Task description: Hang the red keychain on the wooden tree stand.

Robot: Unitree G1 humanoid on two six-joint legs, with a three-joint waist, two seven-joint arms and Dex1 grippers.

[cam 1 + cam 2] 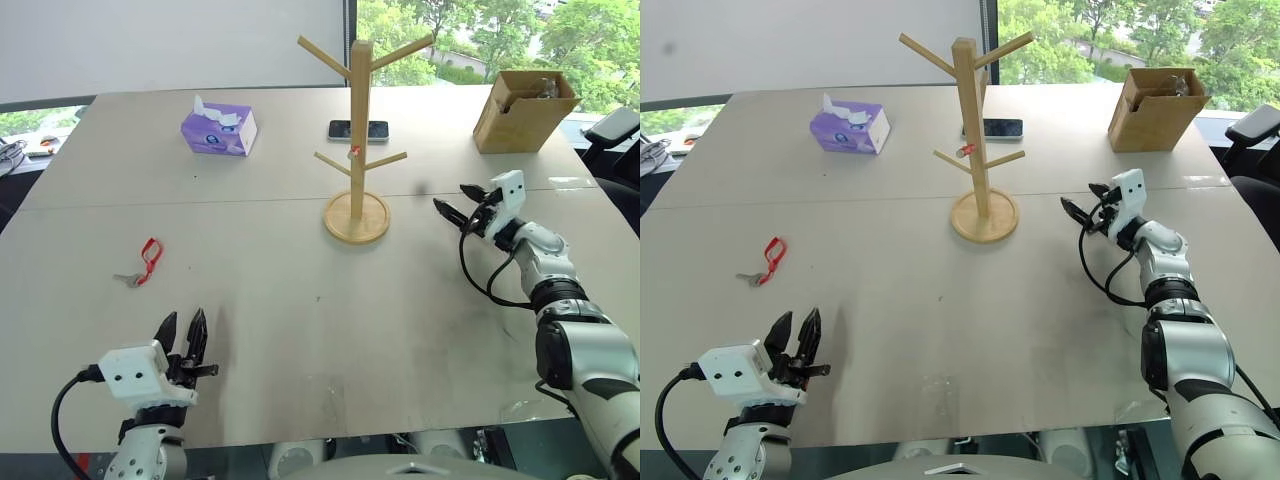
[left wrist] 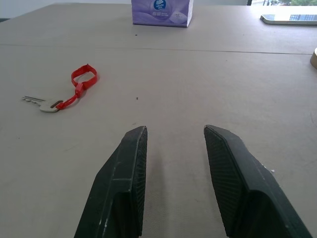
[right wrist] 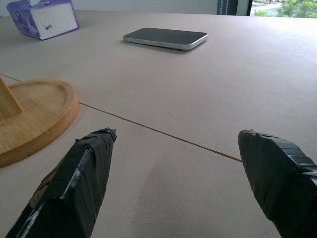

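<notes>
A wide grey table (image 1: 300,330) runs back to windows with trees outside. The red keychain (image 1: 147,259) lies flat on it at about nine o'clock, its small key (image 2: 42,103) hard to make out in the head views. The wooden tree stand (image 1: 358,140) rises near twelve, half hiding a phone (image 1: 375,130). A tissue box (image 1: 218,130) sits at eleven, a cardboard box (image 1: 522,110) at one. The left gripper (image 1: 182,333), at seven, has fingers (image 2: 121,186) parted, empty, short of the keychain. The right gripper (image 1: 456,204), at three, is spread wide, empty.
</notes>
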